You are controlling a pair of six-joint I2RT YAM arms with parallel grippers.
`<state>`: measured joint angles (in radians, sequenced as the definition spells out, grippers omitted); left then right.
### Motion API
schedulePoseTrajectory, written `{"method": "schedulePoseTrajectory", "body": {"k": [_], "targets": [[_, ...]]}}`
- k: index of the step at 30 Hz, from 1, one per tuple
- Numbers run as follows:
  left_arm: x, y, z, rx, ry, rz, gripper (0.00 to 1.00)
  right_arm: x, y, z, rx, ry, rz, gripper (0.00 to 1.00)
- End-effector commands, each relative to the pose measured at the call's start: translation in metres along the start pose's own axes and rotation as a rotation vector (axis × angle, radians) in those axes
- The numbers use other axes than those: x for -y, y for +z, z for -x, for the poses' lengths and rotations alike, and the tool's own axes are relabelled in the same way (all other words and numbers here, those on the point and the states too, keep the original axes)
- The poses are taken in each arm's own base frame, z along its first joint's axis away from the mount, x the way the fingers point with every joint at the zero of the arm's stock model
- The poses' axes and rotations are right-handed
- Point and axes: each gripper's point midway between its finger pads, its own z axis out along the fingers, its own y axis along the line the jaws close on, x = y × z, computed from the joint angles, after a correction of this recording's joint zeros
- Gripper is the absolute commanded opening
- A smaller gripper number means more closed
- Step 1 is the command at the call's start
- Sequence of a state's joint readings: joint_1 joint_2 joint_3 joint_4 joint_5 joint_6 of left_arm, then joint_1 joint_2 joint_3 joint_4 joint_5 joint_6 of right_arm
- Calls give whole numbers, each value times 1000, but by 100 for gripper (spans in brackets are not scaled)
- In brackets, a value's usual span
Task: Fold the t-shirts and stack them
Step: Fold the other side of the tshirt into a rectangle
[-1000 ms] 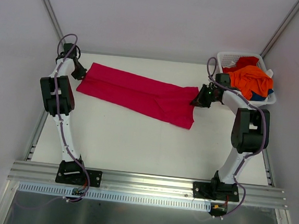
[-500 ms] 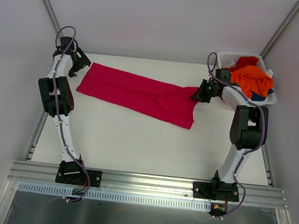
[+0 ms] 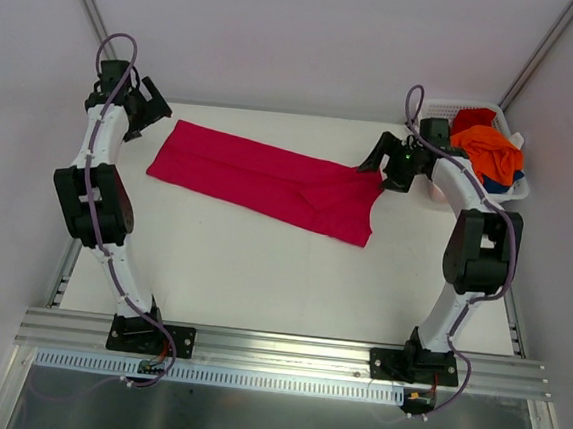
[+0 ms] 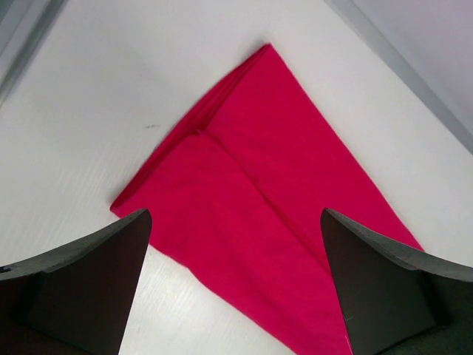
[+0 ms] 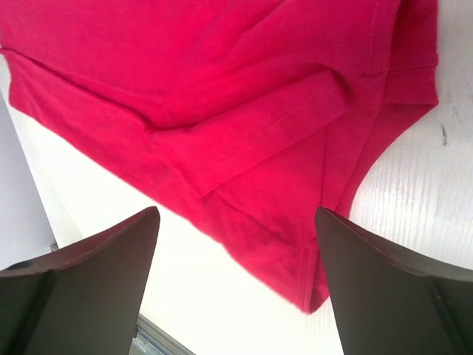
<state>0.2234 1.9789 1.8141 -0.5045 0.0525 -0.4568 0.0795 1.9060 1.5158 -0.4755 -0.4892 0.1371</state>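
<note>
While the magenta t-shirt (image 3: 269,181) lies folded into a long band across the far part of the white surface (image 3: 261,273), the left gripper (image 3: 147,112) and right gripper (image 3: 386,163) hang just off its two ends, jaws apart and empty, with the orange t-shirt (image 3: 488,152) heaped in the basket (image 3: 436,111) at the far right.
</note>
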Motion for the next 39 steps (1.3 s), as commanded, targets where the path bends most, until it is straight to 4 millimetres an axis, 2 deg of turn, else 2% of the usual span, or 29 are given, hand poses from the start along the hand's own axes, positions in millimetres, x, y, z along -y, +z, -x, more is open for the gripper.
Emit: {"method": "schedulePoseTrajectory", "body": {"k": [1, 2, 3, 5, 6, 8, 11, 14, 15, 17, 18, 23, 27, 36, 39], "targets": [[11, -23, -14, -30, 28, -47, 99, -37, -36, -5, 63, -73, 36, 90], [10, -25, -18, -38, 27, -48, 99, -42, -32, -14, 48, -71, 34, 90], [15, -30, -23, -45, 29, -60, 99, -55, -24, -29, 24, -87, 51, 90], [11, -30, -41, -85, 25, -53, 99, -59, -11, -53, -7, -37, 12, 89], [10, -30, -55, -114, 33, -55, 99, -74, -1, -67, -18, -56, 18, 88], [9, -29, -66, -140, 43, -54, 98, -70, 15, -79, 0, 2, -67, 88], [5, -25, -84, -189, 51, -60, 95, -74, 38, -87, 33, 53, -126, 84], [1, -26, -94, -215, 53, -64, 94, -68, 53, -86, 74, 118, -189, 80], [1, -27, -96, -221, 58, -66, 94, -71, 56, -87, 84, 118, -196, 76], [0, -27, -96, -218, 64, -61, 94, -70, 64, -87, 114, 141, -219, 73], [-1, -26, -96, -216, 65, -61, 94, -64, 65, -82, 149, 149, -256, 72], [2, -29, -96, -219, 56, -71, 94, -60, 80, -83, 171, 208, -271, 69], [4, -29, -94, -213, 55, -75, 94, -56, 96, -83, 170, 259, -284, 64], [3, -26, -91, -215, 56, -79, 94, -59, 106, -78, 193, 304, -294, 50], [2, -25, -92, -223, 51, -81, 94, -55, 109, -80, 195, 313, -308, 39]]}}
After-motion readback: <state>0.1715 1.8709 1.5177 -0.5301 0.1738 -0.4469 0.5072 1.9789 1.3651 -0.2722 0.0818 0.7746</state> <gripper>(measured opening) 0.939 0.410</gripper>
